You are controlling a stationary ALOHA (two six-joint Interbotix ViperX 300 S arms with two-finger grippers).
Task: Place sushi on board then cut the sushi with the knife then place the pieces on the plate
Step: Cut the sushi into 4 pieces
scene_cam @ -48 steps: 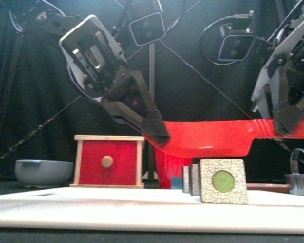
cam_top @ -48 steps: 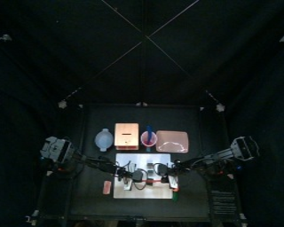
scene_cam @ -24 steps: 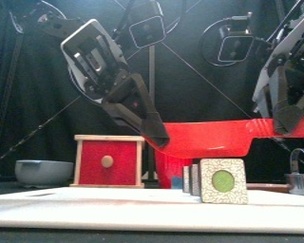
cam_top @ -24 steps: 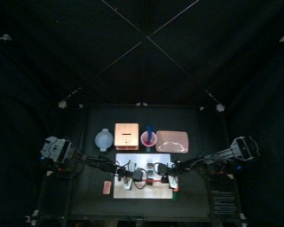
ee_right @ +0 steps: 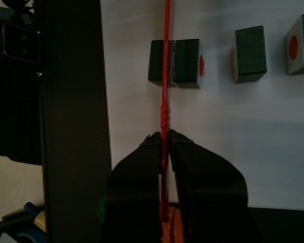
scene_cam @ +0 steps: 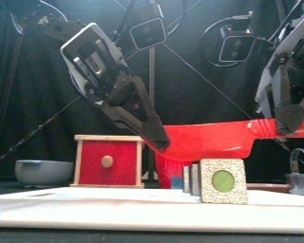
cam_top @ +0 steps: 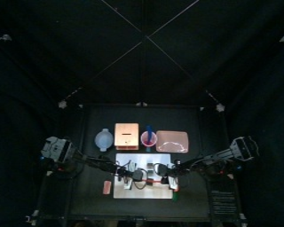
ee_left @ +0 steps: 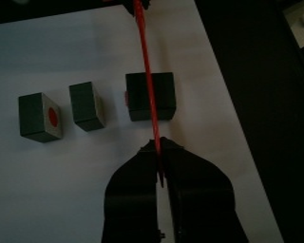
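- Left gripper (ee_left: pixel 155 149), right gripper (ee_right: pixel 163 140): both clamped on red toy knife (scene_cam: pixel 212 139), one end each.
- Sushi block (ee_left: pixel 166 95): on white cutting board (ee_left: pixel 66 57), just ahead of left gripper, under blade.
- Risk: skewed blade and shoved block, from uneven lowering.

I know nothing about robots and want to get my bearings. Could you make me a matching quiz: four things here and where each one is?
Things:
1 red knife
2 sushi pieces
3 bowl
4 pink tray

Places:
A on the white board
B at the back, far right
C held above the board by the left gripper and right gripper
D at the back, far left

Pairs: 1-C, 2-A, 3-D, 4-B.
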